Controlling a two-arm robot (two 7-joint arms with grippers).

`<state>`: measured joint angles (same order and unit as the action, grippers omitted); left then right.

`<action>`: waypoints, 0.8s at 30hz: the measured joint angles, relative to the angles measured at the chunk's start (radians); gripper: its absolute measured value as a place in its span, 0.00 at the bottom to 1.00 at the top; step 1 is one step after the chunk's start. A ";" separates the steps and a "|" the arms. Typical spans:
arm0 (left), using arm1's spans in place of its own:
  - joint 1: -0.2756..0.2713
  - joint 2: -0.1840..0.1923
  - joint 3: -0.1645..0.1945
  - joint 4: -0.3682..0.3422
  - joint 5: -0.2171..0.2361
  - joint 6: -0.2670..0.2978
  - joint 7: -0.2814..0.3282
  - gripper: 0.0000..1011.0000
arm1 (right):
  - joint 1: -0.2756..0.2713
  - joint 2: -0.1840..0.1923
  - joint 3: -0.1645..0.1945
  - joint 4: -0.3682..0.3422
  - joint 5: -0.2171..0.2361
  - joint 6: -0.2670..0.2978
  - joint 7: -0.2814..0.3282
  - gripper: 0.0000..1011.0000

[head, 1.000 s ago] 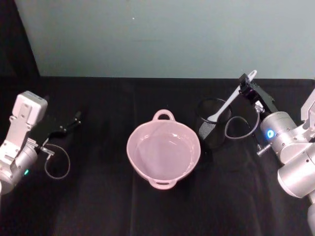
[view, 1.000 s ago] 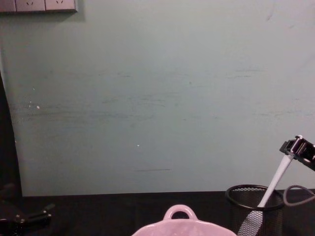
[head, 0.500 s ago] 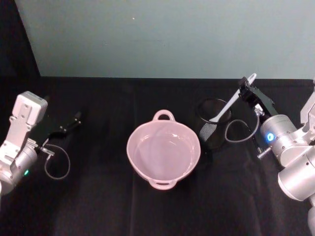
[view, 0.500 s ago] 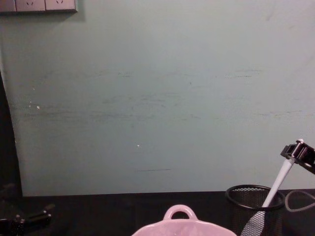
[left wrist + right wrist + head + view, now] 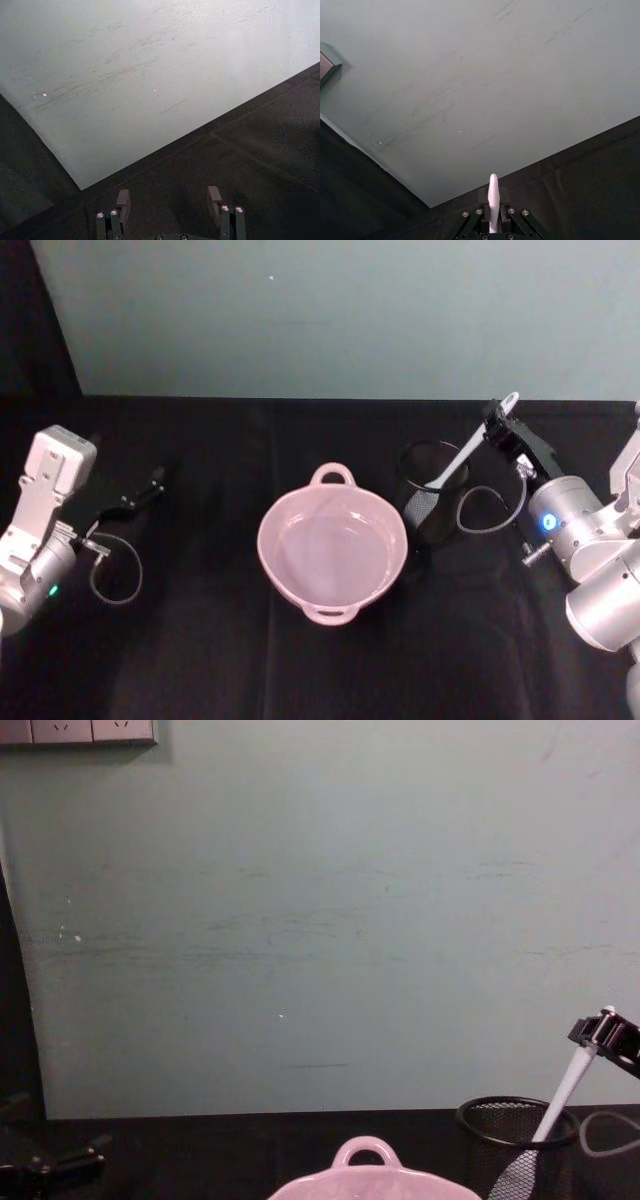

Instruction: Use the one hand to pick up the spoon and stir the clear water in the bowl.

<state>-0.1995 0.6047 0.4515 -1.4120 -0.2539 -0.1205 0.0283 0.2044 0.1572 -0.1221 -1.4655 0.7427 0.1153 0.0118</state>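
1. The right gripper was clamped on the spoon near its handle end — the blade sat tilted inside the black mesh cup.
2. The pink bowl stood just left of that cup on the black table.
3. The left gripper waited far left, fingers apart.

The spoon is a long slim white plastic utensil, standing tilted in a black mesh cup with its blade down inside and its handle end up toward the right, where the right hand is clamped on it. The bowl is pale pink and glossy, with a small loop handle on its far rim, sitting upright just left of the cup with clear water in it.
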 joint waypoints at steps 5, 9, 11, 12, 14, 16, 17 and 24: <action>0.000 0.000 0.000 0.000 0.000 0.000 0.000 1.00 | 0.001 0.000 0.000 0.000 0.000 0.000 -0.003 0.15; 0.000 0.000 0.000 0.000 0.000 0.000 0.000 1.00 | 0.001 0.000 -0.001 -0.001 0.000 0.000 -0.004 0.25; 0.000 0.000 0.000 0.000 0.000 0.000 0.000 1.00 | 0.001 0.000 -0.001 -0.001 0.000 0.000 -0.004 0.32; 0.000 0.000 0.000 0.000 0.000 0.000 0.000 1.00 | 0.001 0.000 -0.001 -0.001 0.000 0.000 -0.005 0.36; 0.000 0.000 0.000 0.000 0.000 0.000 0.000 1.00 | 0.002 0.000 -0.001 -0.001 0.000 0.000 -0.005 0.42; 0.000 0.000 0.000 0.000 0.000 0.000 0.000 1.00 | 0.002 0.000 -0.001 -0.001 0.000 0.000 -0.005 0.48; 0.000 0.000 0.000 0.000 0.000 0.000 0.000 1.00 | 0.002 0.000 -0.001 -0.001 0.000 0.000 -0.006 0.52; 0.000 0.000 0.000 0.000 0.000 0.000 0.000 1.00 | 0.002 0.000 -0.001 -0.001 -0.001 0.000 -0.009 0.73</action>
<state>-0.1995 0.6047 0.4514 -1.4120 -0.2539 -0.1205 0.0283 0.2061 0.1571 -0.1232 -1.4667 0.7420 0.1153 0.0028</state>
